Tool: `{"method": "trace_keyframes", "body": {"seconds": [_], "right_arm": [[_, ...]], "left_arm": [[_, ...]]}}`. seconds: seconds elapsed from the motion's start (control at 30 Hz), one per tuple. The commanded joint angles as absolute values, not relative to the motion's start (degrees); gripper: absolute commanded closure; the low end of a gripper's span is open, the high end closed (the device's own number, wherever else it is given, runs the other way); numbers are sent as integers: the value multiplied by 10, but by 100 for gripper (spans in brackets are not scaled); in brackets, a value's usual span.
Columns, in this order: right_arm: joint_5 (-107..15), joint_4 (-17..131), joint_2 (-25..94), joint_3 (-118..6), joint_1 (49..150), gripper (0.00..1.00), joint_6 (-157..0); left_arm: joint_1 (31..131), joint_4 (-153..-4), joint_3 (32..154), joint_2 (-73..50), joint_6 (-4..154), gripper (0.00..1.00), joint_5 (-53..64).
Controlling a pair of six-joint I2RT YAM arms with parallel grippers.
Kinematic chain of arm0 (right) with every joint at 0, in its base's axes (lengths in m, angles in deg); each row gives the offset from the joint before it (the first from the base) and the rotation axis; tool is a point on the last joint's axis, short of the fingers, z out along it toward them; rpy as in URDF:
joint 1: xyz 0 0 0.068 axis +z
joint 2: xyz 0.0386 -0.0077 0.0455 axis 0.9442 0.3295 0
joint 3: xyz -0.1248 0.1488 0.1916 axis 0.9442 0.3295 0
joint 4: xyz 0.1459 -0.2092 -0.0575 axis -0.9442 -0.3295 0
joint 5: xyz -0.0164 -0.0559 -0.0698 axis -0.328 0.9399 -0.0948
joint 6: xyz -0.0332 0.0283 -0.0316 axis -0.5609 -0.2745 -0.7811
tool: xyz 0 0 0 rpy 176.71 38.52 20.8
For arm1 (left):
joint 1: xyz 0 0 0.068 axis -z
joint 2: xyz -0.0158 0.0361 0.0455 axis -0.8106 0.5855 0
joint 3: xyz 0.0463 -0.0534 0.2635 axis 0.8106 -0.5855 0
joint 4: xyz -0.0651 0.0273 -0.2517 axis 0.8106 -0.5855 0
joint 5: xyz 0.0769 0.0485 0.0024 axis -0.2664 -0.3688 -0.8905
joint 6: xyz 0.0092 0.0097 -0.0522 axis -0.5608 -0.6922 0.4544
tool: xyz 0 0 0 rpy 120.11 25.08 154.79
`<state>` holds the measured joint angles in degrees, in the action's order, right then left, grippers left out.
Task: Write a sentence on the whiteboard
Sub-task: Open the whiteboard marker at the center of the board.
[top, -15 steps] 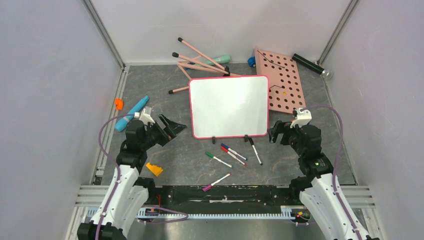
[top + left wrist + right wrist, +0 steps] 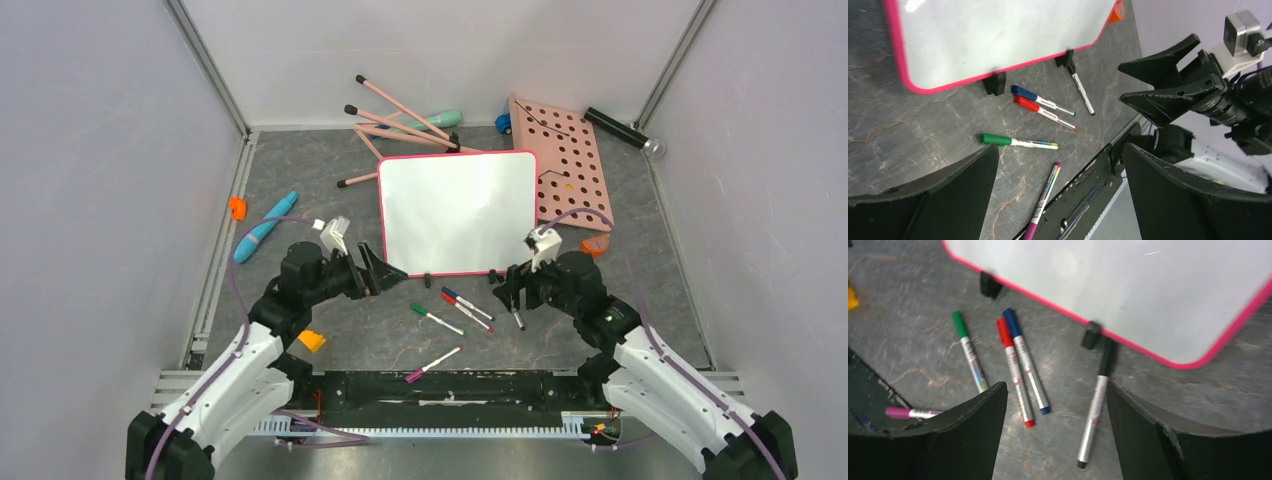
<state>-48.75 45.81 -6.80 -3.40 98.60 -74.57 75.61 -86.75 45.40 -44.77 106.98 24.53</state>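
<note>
The right gripper (image 2: 503,288) is spread wide and holds nothing. In its wrist view the black marker (image 2: 1093,415) lies on the table between its fingers, closer to the right-hand one. The left gripper (image 2: 384,268) is also fully open and empty, hovering by the near-left corner of the board (image 2: 458,210). The coming move turns on that black marker (image 2: 518,316), which lies directly under the right gripper and well to the right of the left one, so the right arm is clearly the nearer and looks like the one to pick it up. Its long axis runs near to far with a slight slant. The dark cap is at the far end, touching or almost touching the right clip (image 2: 493,277) on the board's near edge, and the tip points toward the arm bases. The fingers already straddle it roughly across that axis, so lowering and closing may be enough. To its left lie a blue marker (image 2: 466,301), a red marker (image 2: 466,313) and a green marker (image 2: 436,319), and a purple marker (image 2: 433,363) lies nearer still. The board lies flat at mid-table, just beyond both grippers. It is a glossy white rectangle with a pink-red rim and rounded corners, and no writing is visible on it, so the sentence has yet to be started.
</note>
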Motion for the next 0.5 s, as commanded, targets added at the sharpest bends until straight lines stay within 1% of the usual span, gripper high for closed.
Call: {"method": "trace_keyframes", "body": {"seconds": [0.0,0.07,0.13,0.27,0.47], "right_arm": [[-422,477,-51,-26,1075,27,-722],[-388,484,-48,-11,1120,27,-705],[-360,494,-40,1,1152,31,-694],[-314,496,-15,1,1200,31,-679],[-196,431,-6,-15,1208,31,-672]], "left_arm": [[821,-829,475,-441,1021,0,180],[835,-815,465,-436,1022,0,166],[842,-781,452,-433,1027,0,166],[850,-748,432,-432,1025,0,161],[853,-777,424,-447,1013,0,149]]}}
